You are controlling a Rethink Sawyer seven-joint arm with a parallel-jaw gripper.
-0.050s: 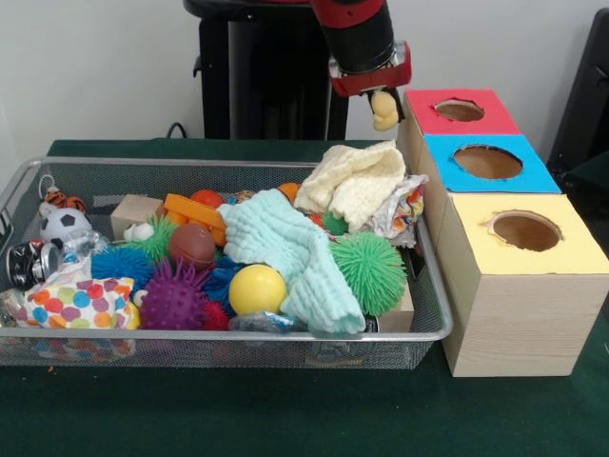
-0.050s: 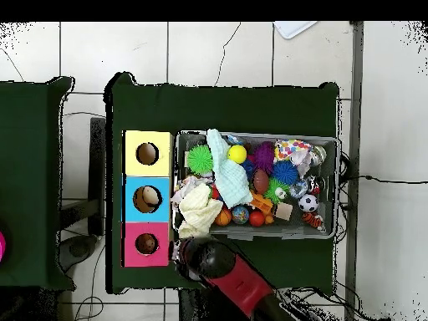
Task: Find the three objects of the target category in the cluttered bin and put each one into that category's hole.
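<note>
**Sorting under way: one item in the gripper, not yet dropped**

We find the gripper (image 1: 384, 103) raised above the table, just left of the red box (image 1: 495, 122) at the far end of the row of three boxes. Its jaws are closed on a small pale yellow toy (image 1: 384, 111) that hangs clear of the wire bin (image 1: 219, 340) and has not reached any hole.

In the overhead view we note something pale lying inside the hole of the blue box (image 2: 129, 200), and a small dark item inside the hole of the red one; what either is, we cannot tell. The hole of the yellow box (image 1: 561, 255) looks empty in both views.

The bin remains heavily loaded: a green spiky ball (image 1: 367, 269), a purple spiky ball (image 1: 174, 297), a yellow ball (image 1: 257, 288), a soccer ball (image 1: 63, 225) and two cloths among the rest.

We judge the task partly done: one delivery is pending, and at least some searching probably remains.
</note>
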